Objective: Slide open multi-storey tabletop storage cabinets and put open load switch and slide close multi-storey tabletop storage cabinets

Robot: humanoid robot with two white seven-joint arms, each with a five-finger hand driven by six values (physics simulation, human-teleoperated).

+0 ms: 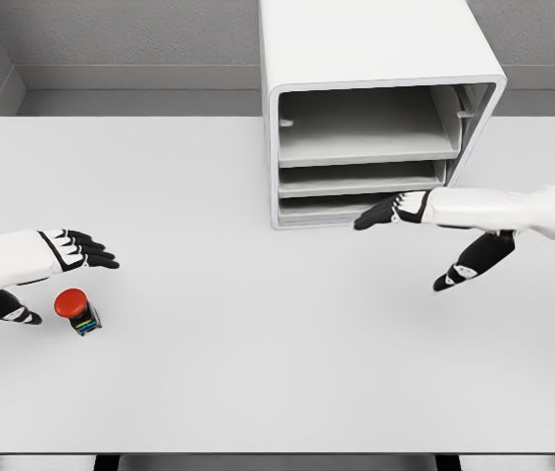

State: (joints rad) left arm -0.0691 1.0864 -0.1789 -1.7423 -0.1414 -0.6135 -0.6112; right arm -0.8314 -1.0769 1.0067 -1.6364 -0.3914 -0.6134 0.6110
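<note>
1. Right robot hand (395, 211): arm comes in from the right edge, fingers extended flat, dark fingertips at the front edge of the cabinet's lowest tier. Holds nothing. Whether it touches the tier front, can't tell.
2. Thumb of that hand hangs below the forearm, above the desk, apart from the other fingers.
3. Left robot hand (74, 251): enters from the left edge, fingers straight and relaxed, thumb tucked below. Empty.
4. Load switch (77, 309): red mushroom cap on a small dark body, upright on the desk, just below and beside the left fingers, not touching them.
5. Storage cabinet (376, 108): white, three tiers, at desk rear, right of centre. Tiers look recessed, interiors visible, nothing inside.
6. Desk (258, 373): plain white; switch and cabinet well apart.
</note>
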